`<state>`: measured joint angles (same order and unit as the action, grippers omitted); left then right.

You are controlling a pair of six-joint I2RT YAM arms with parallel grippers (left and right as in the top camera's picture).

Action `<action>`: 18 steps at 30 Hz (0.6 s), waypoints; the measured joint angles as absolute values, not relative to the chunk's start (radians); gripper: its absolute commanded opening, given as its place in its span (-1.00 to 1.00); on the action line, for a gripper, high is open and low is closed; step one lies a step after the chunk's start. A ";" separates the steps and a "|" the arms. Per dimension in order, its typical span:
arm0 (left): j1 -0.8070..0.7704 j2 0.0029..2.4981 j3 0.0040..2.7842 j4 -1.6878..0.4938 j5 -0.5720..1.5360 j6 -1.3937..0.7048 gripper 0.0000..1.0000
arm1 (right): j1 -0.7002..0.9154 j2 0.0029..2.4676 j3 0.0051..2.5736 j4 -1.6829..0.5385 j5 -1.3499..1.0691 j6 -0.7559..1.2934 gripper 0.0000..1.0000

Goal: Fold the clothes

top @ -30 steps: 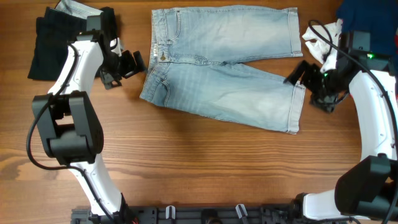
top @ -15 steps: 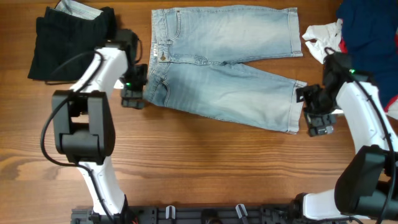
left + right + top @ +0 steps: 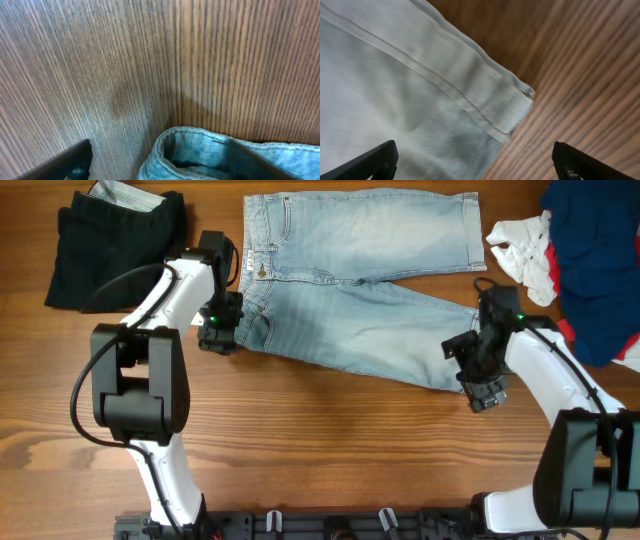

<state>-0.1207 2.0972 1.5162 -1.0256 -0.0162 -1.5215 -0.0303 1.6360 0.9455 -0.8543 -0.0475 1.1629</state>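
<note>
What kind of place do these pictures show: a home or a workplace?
Most likely a robotics test bench, not a home: a white left robot arm and a white right robot arm reach over a brown wooden table, where light blue denim shorts lie spread flat.

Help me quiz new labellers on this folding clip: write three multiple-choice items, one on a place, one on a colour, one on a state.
1. Where is the black folded garment?
A. At the far left corner of the wooden table
B. On top of the shorts
C. In the right tool

2. What colour are the faded denim shorts?
A. Red
B. Light blue
C. Black

3. How is the right tool?
A. Shut on the waistband
B. Holding a white cloth
C. Open

Answers:
1. A, it lies at the top left of the overhead view.
2. B, the overhead view shows pale blue denim.
3. C, its wrist view shows both fingers wide apart at the hem corner.
</note>
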 measured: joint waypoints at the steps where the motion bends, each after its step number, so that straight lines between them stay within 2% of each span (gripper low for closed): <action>1: -0.121 2.097 1.516 -1.028 -0.022 -1.512 0.09 | -0.027 1.636 0.938 -0.855 -0.050 1.168 0.94; 5: -0.129 2.097 1.515 -1.030 -0.044 -1.489 -0.22 | -0.026 1.636 0.926 -0.855 -0.056 1.186 0.92; 7: -0.138 2.097 1.515 -1.031 -0.053 -1.475 -0.30 | -0.026 1.636 0.926 -0.852 -0.059 1.189 0.93; 10: -0.151 2.097 1.515 -1.034 -0.059 -1.478 -0.27 | -0.026 1.636 0.925 -0.850 -0.059 1.193 0.95; 13: -0.173 2.097 1.515 -1.036 -0.063 -1.452 -0.13 | -0.026 1.636 0.925 -0.838 -0.059 1.196 0.98; 14: -0.185 2.097 1.515 -1.028 -0.064 -1.432 -0.01 | -0.026 1.636 0.925 -0.829 -0.059 1.196 0.99; 18: -0.201 2.097 1.515 -0.997 -0.112 -1.338 -0.09 | -0.026 1.636 0.925 -0.812 -0.059 1.192 0.99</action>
